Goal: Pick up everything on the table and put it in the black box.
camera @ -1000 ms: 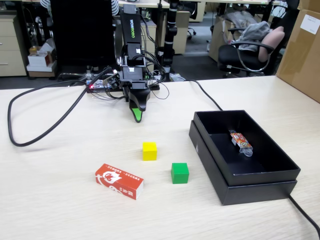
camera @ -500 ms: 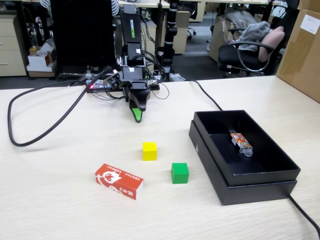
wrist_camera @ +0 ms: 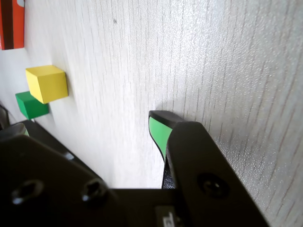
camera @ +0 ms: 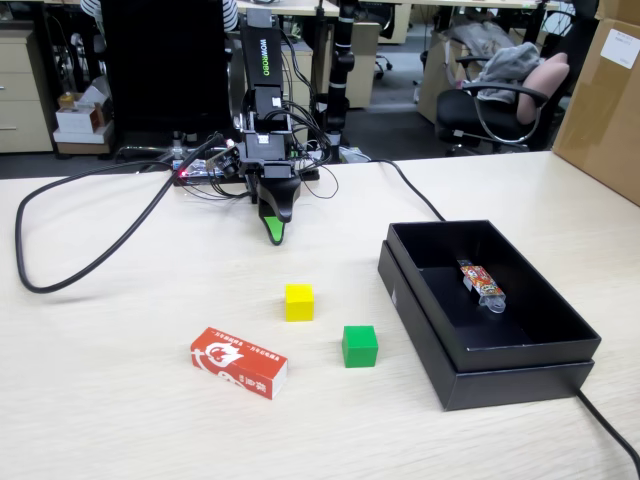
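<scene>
A small yellow cube (camera: 299,301) and a small green cube (camera: 360,345) sit on the beige table (camera: 120,400), with a red carton (camera: 239,362) with white print lying to their front left. The black box (camera: 520,340) stands at the right. My gripper (camera: 276,225) hangs low over the table behind the yellow cube, empty. In the wrist view the gripper (wrist_camera: 87,127) is open, with a wide gap from its green-padded fingertip (wrist_camera: 158,130) to the other jaw at the left edge. The yellow cube (wrist_camera: 47,83), green cube (wrist_camera: 30,105) and carton (wrist_camera: 11,23) lie beyond it.
A slim clear-wrapped orange-red packet (camera: 482,284) lies inside the box. A thick black cable (camera: 90,260) loops over the table's left part, and another cable (camera: 415,195) runs behind the box. Office chairs and cardboard boxes stand beyond the far edge.
</scene>
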Motion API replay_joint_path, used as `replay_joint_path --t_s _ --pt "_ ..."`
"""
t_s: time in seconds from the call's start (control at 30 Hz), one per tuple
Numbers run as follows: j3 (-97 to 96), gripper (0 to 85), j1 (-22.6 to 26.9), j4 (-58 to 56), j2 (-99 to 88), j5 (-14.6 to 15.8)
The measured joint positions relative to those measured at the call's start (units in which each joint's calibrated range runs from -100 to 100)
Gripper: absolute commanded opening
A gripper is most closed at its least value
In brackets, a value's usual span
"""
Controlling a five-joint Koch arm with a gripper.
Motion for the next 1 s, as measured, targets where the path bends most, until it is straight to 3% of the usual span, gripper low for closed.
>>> replay_joint_path --t_s 0.5,0.83,1.0 --pt "2.74 52.0 1.07 -1.15 0.13 0.00" --pt "36.99 50.7 -0.10 -37.58 5.07 1.17" --pt "42.28 51.1 0.00 -39.72 8.11 1.37"
